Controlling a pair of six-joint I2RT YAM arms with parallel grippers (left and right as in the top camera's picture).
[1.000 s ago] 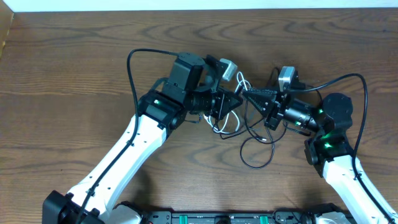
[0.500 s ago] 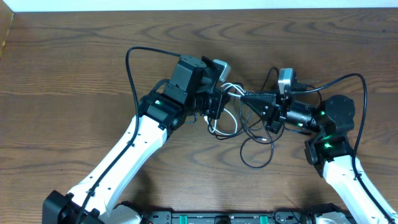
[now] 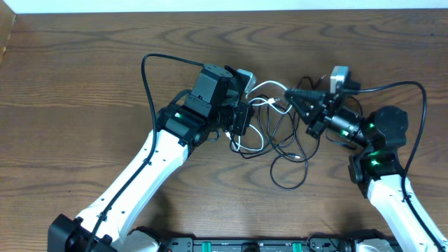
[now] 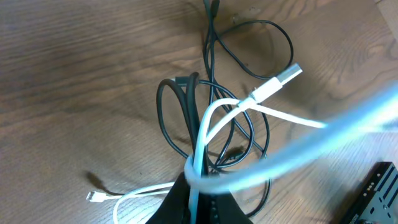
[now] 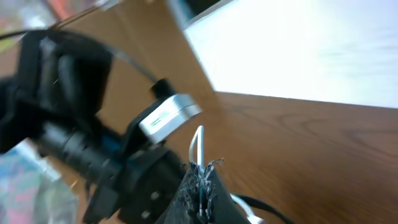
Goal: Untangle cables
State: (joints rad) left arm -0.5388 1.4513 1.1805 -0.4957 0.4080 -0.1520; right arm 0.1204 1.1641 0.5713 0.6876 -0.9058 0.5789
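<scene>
Separation of the white cable (image 4: 261, 93) from the black cables (image 4: 186, 116) looks to be the step in hand. Left fingers (image 4: 198, 186) are pressed together on a bend of the white cable. Its loop and plug end (image 4: 288, 74) hang in the air just beyond their tips, above the black loops. Right fingers (image 5: 200, 190) are likewise closed, pinching a thin white strand that rises just above their tips. The overhead view shows that strand spanning the gap between the two pairs of fingers, with the black tangle resting on the wood below and between them. Next, I judge, the two pairs must draw apart steadily so the white cable slides free without dragging the black loops along or tightening a knot.
</scene>
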